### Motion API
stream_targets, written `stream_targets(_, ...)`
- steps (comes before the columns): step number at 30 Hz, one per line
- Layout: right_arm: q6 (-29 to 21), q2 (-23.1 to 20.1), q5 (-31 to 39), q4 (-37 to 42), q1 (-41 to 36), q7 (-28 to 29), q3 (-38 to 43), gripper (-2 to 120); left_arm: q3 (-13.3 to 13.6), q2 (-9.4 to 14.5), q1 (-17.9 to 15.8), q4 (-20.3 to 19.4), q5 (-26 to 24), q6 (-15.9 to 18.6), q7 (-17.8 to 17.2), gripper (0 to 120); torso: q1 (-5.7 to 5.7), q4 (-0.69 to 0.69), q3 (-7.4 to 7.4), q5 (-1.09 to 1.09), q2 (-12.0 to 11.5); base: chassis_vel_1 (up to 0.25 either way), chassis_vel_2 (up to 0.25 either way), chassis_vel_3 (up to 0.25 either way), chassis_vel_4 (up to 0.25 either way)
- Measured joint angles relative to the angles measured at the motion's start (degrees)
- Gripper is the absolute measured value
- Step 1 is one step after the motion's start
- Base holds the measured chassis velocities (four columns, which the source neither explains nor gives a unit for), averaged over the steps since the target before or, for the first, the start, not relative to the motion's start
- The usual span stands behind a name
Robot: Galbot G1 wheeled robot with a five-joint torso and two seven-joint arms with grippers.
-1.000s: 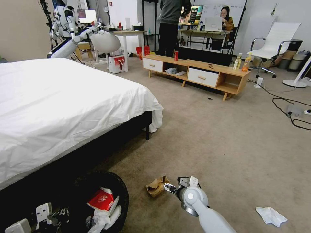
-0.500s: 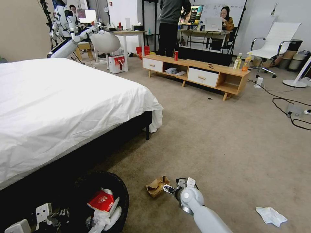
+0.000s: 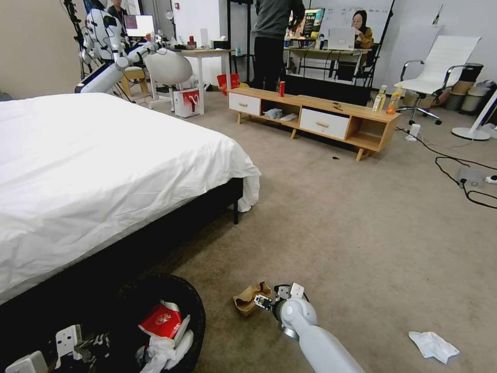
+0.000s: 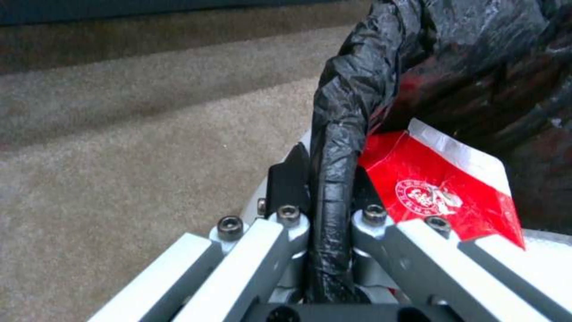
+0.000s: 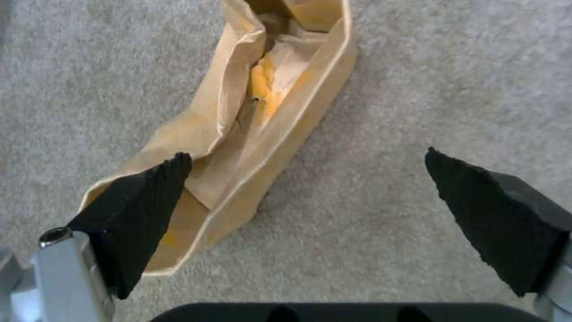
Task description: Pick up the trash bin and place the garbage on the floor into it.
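**Right claw poised at the brown paper bag, bin held at the bed's foot**

Beige carpet (image 3: 362,223) covers the floor of a bedroom-style workspace, with a white-sheeted bed (image 3: 103,171) along one side and a low wooden TV cabinet (image 3: 316,122) at the far end. Close to the robot, by the near corner of the bed, the trash bin (image 3: 171,305) with its crinkled black liner is gripped by the left claw (image 4: 325,210), whose two fingers are pressed together on the bin's bagged rim. A flat red snack packet (image 3: 161,320) and crumpled white tissues (image 3: 163,349) already lie inside it.

On open carpet just beside the bin lies the crumpled brown paper bag (image 5: 250,129). The right claw (image 5: 310,192) hangs low over it with its fingers wide apart: one black fingertip (image 5: 140,210) overlaps the bag's near end, the other stands over bare carpet, clear of the bag. Another white tissue (image 3: 432,344) lies well apart on the carpet on the robot's right.

What could go wrong: the bag sits off-centre between the fingers, so a closing pinch might catch only a thin folded edge, or push the light paper sideways across the carpet instead of trapping it. A weak hold on one corner could let the bag slip free on the way to the bin.

Compared with a second ago, the right arm has crept towards the bag, so the claw now sits nearer its end. The bin, the bag and the stray tissue have not moved.
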Motion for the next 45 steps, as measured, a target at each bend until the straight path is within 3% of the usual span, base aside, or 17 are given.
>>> stream_targets(31, 2.4, 6.0, -5.8, -13.4, 5.4, -9.5, 1.3, 98, 0.1, 0.2, 1.0, -0.6, 0.1, -0.2, 0.3, 3, 0.00, 0.00, 0.00, 0.00, 0.0, 0.000, 0.000, 0.000, 0.000)
stream_targets(37, 2.7, 6.2, -6.5, -14.9, 5.5, -10.6, 1.6, 85, 0.1, 0.0, 0.9, -0.6, 0.1, -0.2, 0.4, 3, 0.00, 0.00, 0.00, -0.01, 0.0, 0.000, 0.000, 0.000, 0.000)
stream_targets(41, 3.0, 6.2, -7.0, -15.1, 5.5, -11.1, 1.7, 64, 0.1, 0.0, 1.0, -0.5, 0.2, -0.3, 0.5, 3, 0.00, 0.00, 0.00, 0.00, 0.0, 0.000, 0.000, 0.000, 0.000)
stream_targets(45, 3.0, 6.2, -7.2, -15.2, 5.5, -11.2, 1.6, 54, 0.1, 0.0, 1.0, -0.4, 0.2, -0.4, 0.5, 3, 0.00, 0.00, 0.00, -0.01, 0.0, 0.000, 0.000, 0.000, 0.000)
